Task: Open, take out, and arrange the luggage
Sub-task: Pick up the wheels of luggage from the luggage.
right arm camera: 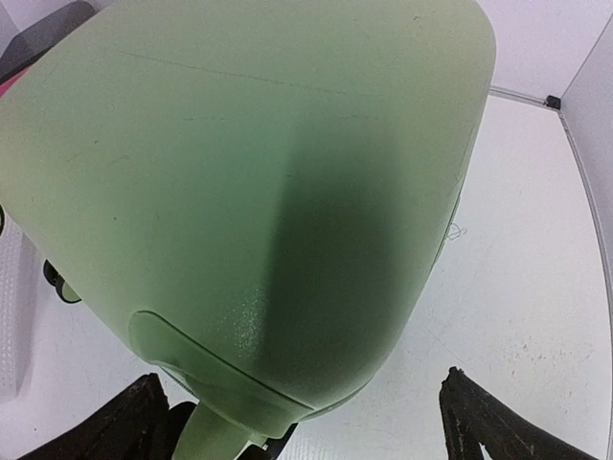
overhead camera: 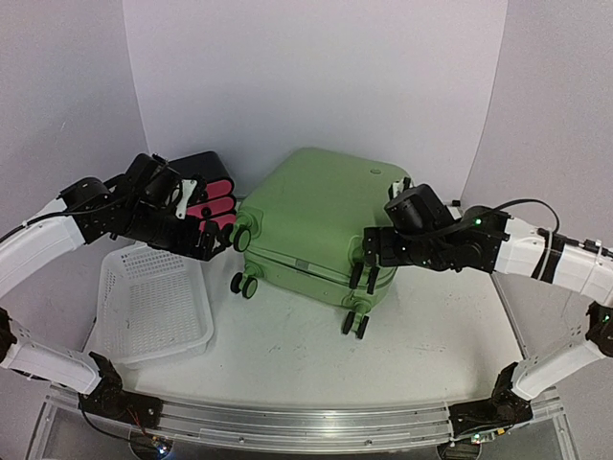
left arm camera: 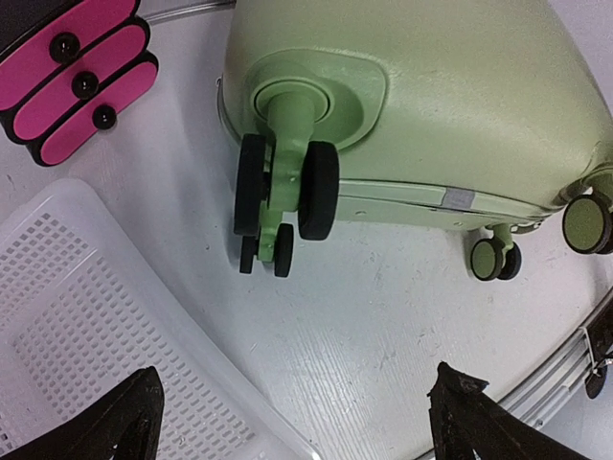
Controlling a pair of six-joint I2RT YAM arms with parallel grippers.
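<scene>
- Top external view, nearest first: the white table carries a white perforated basket at its front left, nothing in it.
- Just beyond, the luggage lies flat in the middle of the table, closed, its black double wheels pointing toward the arm bases (the seam runs along the near side).
- The left gripper hangs beside the luggage's left wheel end with its jaws spread wide, grasping nothing.
- The right gripper hangs over the luggage's near right corner, fingers pointing down, jaws likewise spread wide and grasping nothing.
- Left wrist view: the left gripper's two dark fingertips frame bare table, with a green-stemmed wheel pair ahead and apart from them; the basket sits under the left fingertip.
- Right wrist view: the right gripper straddles the green shell's rounded corner; I cannot tell whether it touches.
- Farthest back on the left, a black drawer box with pink fronts stands near the luggage's far left side.
</scene>
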